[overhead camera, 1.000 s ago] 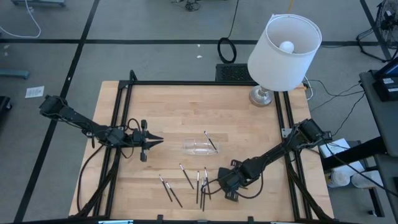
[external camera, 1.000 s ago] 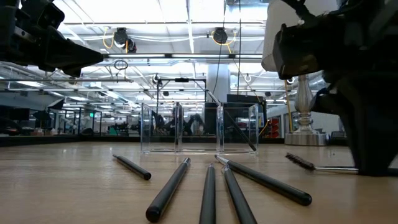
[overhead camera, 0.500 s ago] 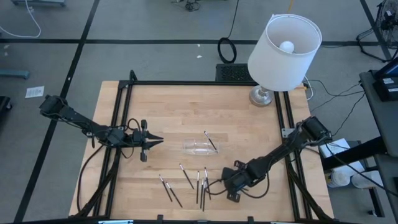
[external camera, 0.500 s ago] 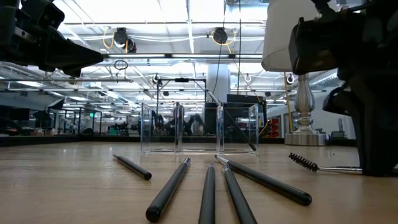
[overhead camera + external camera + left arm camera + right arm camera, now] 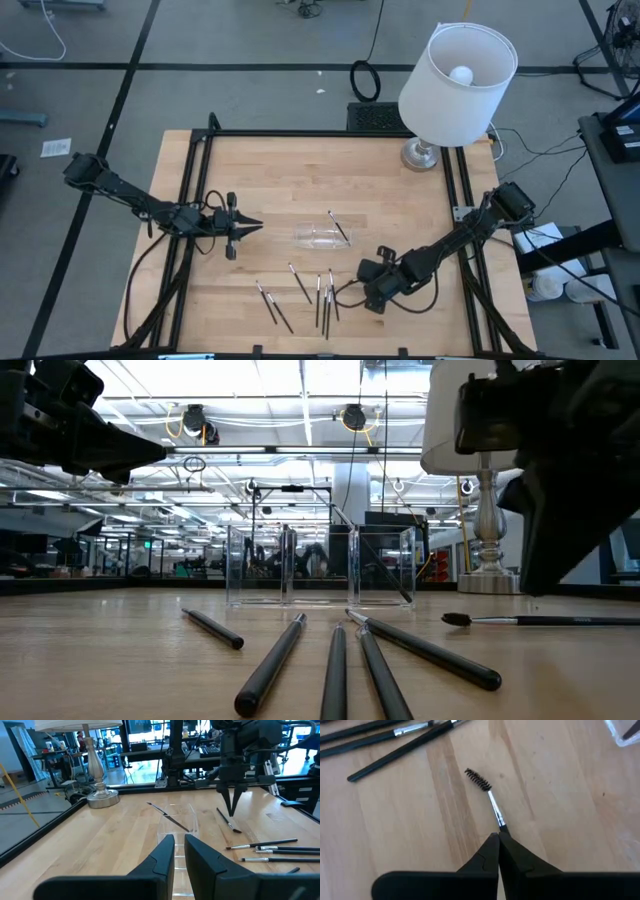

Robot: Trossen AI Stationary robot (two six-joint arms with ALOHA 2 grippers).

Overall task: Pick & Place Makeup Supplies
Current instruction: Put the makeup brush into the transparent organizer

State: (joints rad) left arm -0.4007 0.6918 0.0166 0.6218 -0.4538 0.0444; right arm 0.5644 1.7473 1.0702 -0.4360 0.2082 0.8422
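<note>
Several thin dark makeup sticks (image 5: 320, 292) lie flat on the wooden table near its near edge; they also show in the low view (image 5: 335, 660). One stick (image 5: 338, 227) leans slanting in the small clear tray (image 5: 318, 238). My right gripper (image 5: 368, 290) stands just right of the sticks, pointing down, shut and empty above a spoolie brush (image 5: 487, 795) with a silvery collar. My left gripper (image 5: 250, 228) waits at the table's left, level, empty, aimed at the tray (image 5: 176, 822), with a narrow gap between its fingers. My right gripper has its two shut fingertips above the spoolie brush's handle, holding nothing. The fingers come from above, pointing down, and hide the rest of the handle. The brush lies flat on the table.
A white-shaded lamp (image 5: 455, 75) stands at the far right on its metal base (image 5: 421, 155). Black frame rails (image 5: 190, 220) run along the table's left and right sides. Bare wood lies between the tray and the lamp.
My right gripper has shifted slightly left, toward the sticks, and has risen a little, shut and empty. The brush has turned, so that it now lies level across the low view. The loose sticks have stayed put.
</note>
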